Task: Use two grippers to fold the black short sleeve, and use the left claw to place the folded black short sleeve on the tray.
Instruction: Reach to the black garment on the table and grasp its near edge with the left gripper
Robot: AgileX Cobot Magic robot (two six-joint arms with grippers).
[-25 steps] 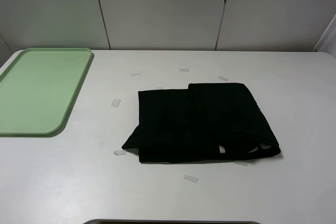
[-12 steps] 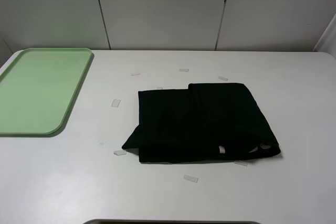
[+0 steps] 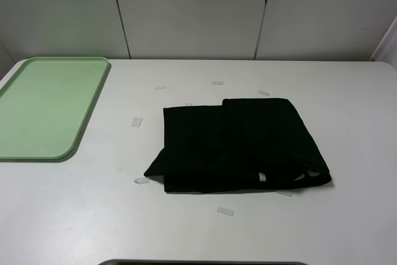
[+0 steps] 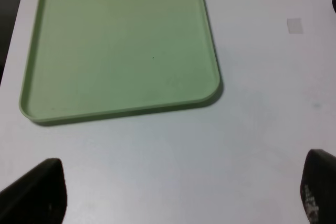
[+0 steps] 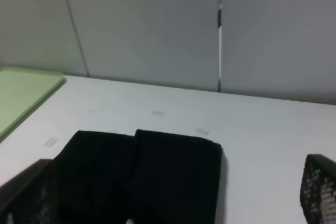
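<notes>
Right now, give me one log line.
black short sleeve: folded, on table, off tray | left gripper: open, empty | right gripper: open, empty

Folded black short sleeve (image 3: 239, 146) lies well apart from tray (image 3: 74, 134).

I can find no change to report: in the high view the black short sleeve (image 3: 239, 147), the tray (image 3: 46, 107) and the small tape strips (image 3: 226, 211) around the cloth lie exactly where they lay a second ago, its folds and outline matching across all three pictures
</notes>
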